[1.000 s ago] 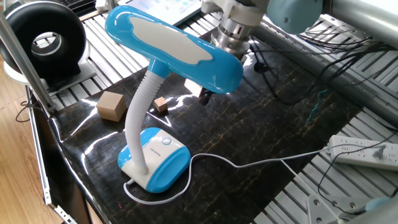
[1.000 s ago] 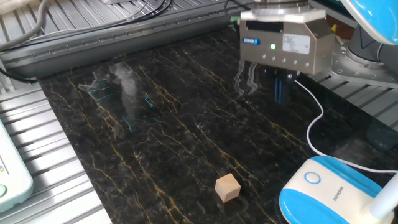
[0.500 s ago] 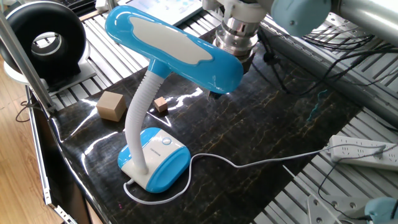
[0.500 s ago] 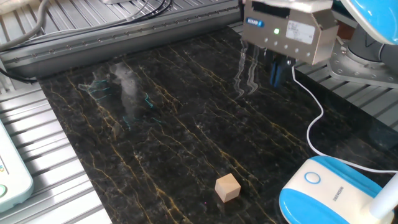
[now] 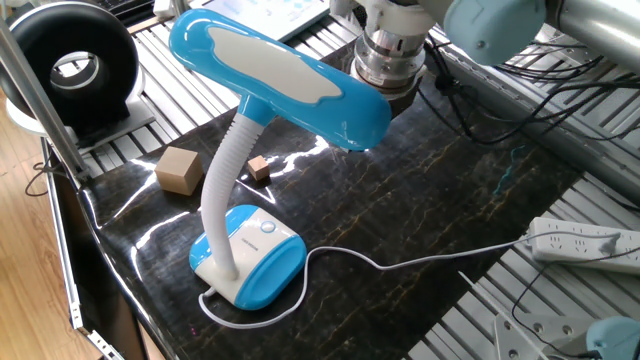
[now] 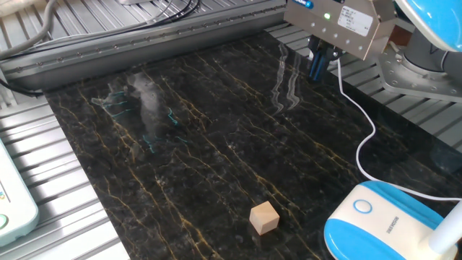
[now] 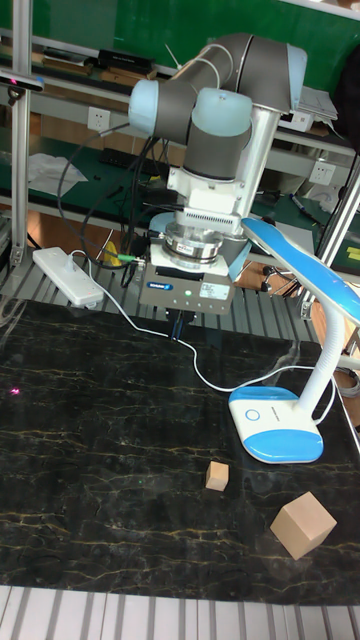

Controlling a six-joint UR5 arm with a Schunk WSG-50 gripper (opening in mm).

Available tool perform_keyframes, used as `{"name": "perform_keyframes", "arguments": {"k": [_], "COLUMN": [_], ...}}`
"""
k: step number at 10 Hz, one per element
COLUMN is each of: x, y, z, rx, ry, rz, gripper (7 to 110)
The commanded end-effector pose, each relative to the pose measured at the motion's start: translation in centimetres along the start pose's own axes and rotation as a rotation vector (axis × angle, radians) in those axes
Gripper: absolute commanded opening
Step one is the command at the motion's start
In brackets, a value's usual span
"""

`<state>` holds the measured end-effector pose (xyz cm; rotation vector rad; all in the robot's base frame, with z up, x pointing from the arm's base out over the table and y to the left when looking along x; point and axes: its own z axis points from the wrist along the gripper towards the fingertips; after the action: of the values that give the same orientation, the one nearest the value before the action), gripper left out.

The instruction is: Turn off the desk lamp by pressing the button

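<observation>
The desk lamp stands on the black marble table, its blue oval head (image 5: 280,75) on a white ribbed neck above the blue and white base (image 5: 250,255). The button (image 5: 267,227) is a small pale disc on top of the base, also visible as the button (image 6: 362,207) and the button (image 7: 252,409). My gripper (image 6: 317,72) hangs above the far side of the table, well away from the base, with its dark blue fingertips together and nothing held. In the tall fixed view the gripper (image 7: 182,328) is left of and behind the base. The lamp head hides the fingers in one fixed view.
A small wooden cube (image 5: 259,168) and a larger wooden block (image 5: 180,169) lie near the lamp's neck. The thin white cord (image 5: 400,262) runs from the base to a power strip (image 5: 585,243). A black round device (image 5: 70,65) sits off the table's far corner.
My gripper has drifted toward the table's far edge, farther from the lamp base. The lamp and blocks have not moved.
</observation>
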<state>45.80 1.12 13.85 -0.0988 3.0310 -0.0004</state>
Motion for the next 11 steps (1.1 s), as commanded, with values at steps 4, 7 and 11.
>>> {"name": "perform_keyframes", "arguments": {"k": [4, 7, 11], "x": [0.0, 0.0, 0.4], "y": [-1.8, -2.5, -2.1], "z": [-0.9, -0.6, -0.1], "rx": [0.085, 0.114, 0.073], "ry": [-0.021, -0.003, 0.015], "rz": [-0.033, -0.051, -0.039], "gripper": [7, 7, 7]}}
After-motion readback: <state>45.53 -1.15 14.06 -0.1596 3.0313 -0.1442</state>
